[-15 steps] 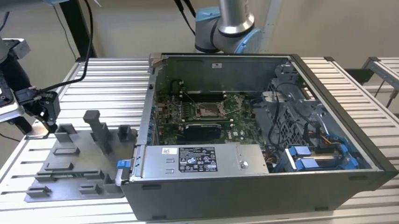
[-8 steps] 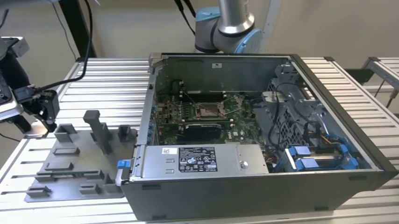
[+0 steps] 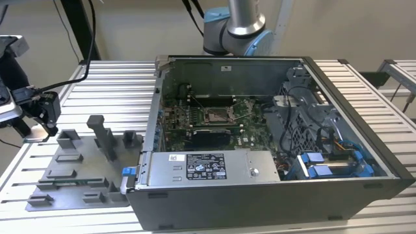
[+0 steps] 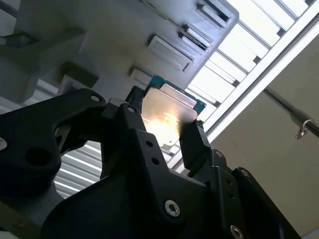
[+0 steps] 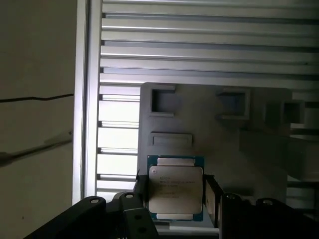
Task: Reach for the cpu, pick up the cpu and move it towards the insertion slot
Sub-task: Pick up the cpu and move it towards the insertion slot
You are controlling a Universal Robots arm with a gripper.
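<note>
Two fingers (image 4: 192, 144) of the gripper (image 4: 167, 122) are pinching the cpu (image 4: 168, 107) by opposite edges, one black finger on each side. In both wrist views we see the same grip, with the silvery top face catching a bright glare in the second wrist view. In the first wrist view the cpu (image 5: 176, 187) sits square between the fingers (image 5: 212, 199) of the gripper (image 5: 176, 195), its green border showing around the metal lid.

Behind the chip in the first wrist view we note the grey fixture plate (image 5: 249, 149) with its shallow rectangular pockets, and beyond that the slatted metal table (image 5: 199, 45). We cannot tell from these views how far the chip stands clear of the plate.

In the exterior view the gripper (image 3: 40, 111) hangs at the exterior view's left edge, just beside the far corner of the fixture plate (image 3: 71, 180), which carries several upright grey blocks. The open computer case (image 3: 260, 200) lies on the table (image 3: 110, 83) at the exterior view's right of the plate. Inside it is the green motherboard (image 3: 175, 124), and on that the insertion slot (image 3: 217, 115) (shiny frame, dark centre). The gripper and the slot are well apart, with the case wall between them. The held chip itself is too small to make out in the exterior view.
</note>
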